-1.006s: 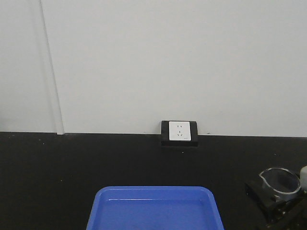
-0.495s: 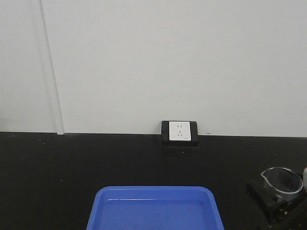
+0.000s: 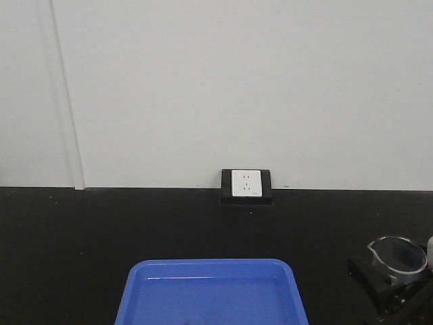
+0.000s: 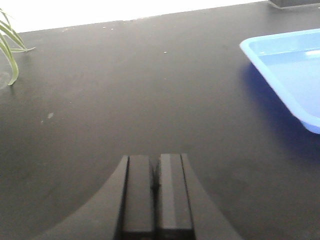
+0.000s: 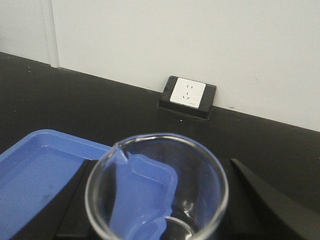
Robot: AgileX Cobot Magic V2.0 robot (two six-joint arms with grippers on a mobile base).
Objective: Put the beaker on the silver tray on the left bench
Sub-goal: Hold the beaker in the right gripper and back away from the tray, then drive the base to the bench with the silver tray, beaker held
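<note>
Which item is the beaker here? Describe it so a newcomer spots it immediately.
On the black bench top below the white wall, look right of the blue tray to the frame's lower right corner. The beaker sits there in the right gripper: the only clear glass item, round-rimmed with a pour spout.

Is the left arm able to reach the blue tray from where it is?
Probably yes. The left gripper is shut and empty, and only black counter lies between it and the blue tray off to its right. The right gripper holds the beaker.
</note>
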